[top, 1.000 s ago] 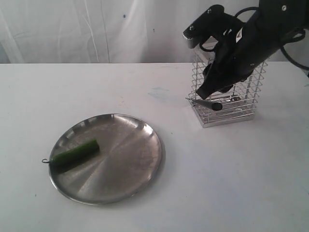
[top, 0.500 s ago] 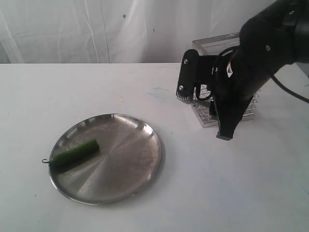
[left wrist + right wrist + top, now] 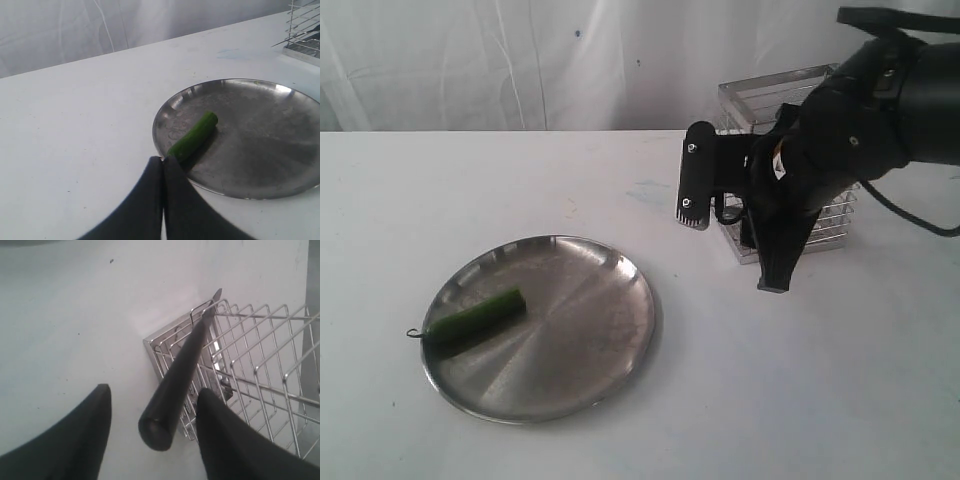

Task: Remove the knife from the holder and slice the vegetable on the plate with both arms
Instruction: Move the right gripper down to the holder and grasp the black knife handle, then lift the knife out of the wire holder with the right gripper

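Observation:
The steel plate [image 3: 570, 330] lies at the front left of the table, with the green vegetable [image 3: 476, 318] on its left side. The wire holder [image 3: 820, 90] stands at the back right, largely behind my right arm. My right gripper [image 3: 735, 232] hangs at the holder's front left side, open. In the right wrist view the knife's dark handle [image 3: 172, 385] pokes out through the holder's [image 3: 260, 365] wires and sits between the spread fingers [image 3: 225, 435] of the right gripper [image 3: 154, 389], touching neither. My left gripper [image 3: 163, 160] is shut and empty up in the air, short of the plate.
White table [image 3: 820, 400] with a white curtain [image 3: 520, 60] behind it. The holder's corner [image 3: 305, 30] shows at the far edge of the left wrist view. The left arm does not show in the exterior view.
My right arm has swung down from over the holder to its front left side, turning the gripper, and the jaws have spread a little wider. Plate and vegetable have not moved.

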Available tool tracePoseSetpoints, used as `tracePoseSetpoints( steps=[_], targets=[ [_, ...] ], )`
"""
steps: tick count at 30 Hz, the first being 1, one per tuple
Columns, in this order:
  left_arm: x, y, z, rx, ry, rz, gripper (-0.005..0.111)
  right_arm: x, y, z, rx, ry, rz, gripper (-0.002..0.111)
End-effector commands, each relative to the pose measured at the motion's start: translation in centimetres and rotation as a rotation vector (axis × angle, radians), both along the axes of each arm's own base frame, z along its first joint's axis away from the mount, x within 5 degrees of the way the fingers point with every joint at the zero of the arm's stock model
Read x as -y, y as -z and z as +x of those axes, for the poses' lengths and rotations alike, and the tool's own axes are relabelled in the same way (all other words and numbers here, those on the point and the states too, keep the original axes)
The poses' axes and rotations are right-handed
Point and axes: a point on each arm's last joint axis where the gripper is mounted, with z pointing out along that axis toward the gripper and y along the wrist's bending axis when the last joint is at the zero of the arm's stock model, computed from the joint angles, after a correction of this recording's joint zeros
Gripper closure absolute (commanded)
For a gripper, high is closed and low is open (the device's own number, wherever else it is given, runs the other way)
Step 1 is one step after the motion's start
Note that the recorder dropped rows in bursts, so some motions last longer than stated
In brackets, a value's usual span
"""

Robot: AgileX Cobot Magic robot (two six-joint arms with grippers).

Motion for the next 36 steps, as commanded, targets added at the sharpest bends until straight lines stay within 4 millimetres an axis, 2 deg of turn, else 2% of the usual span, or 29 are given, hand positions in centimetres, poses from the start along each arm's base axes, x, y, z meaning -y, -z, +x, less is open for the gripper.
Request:
tracePoseSetpoints(
  steps=[1, 7, 10, 16, 24, 31, 36],
  targets=[
    [0.0, 0.1, 0.0, -0.003, -0.003, -0.003, 0.107, -0.2, 0.8, 0.3, 0.001, -0.009, -0.021, 0.059],
    [0.0, 0.1, 0.0, -0.003, -0.003, -0.003, 0.107, 0.1, 1.3, 0.8, 0.012, 0.012, -0.034, 0.06],
    [0.0, 0.1, 0.0, -0.003, -0.003, -0.003, 0.107, 0.0, 1.3, 0.9, 0.026, 0.008, -0.02, 0.066],
    [0.0, 0.1, 0.0, -0.003, -0.003, -0.003, 0.107, 0.3, 1.2, 1.1, 0.034, 0.058, 0.008, 0.085],
    [0.0, 0.1, 0.0, -0.003, -0.003, -0.003, 0.107, 0.6, 1.1, 1.2, 0.033, 0.09, -0.007, 0.091],
    [0.0, 0.1, 0.0, -0.003, -0.003, -0.003, 0.107, 1.0, -1.2, 0.9, 0.066, 0.113, 0.001, 0.102],
    [0.0, 0.1, 0.0, -0.003, -0.003, -0.003, 0.107, 1.4, -3.1, 0.6, 0.086, 0.139, 0.005, 0.105]
  ],
)
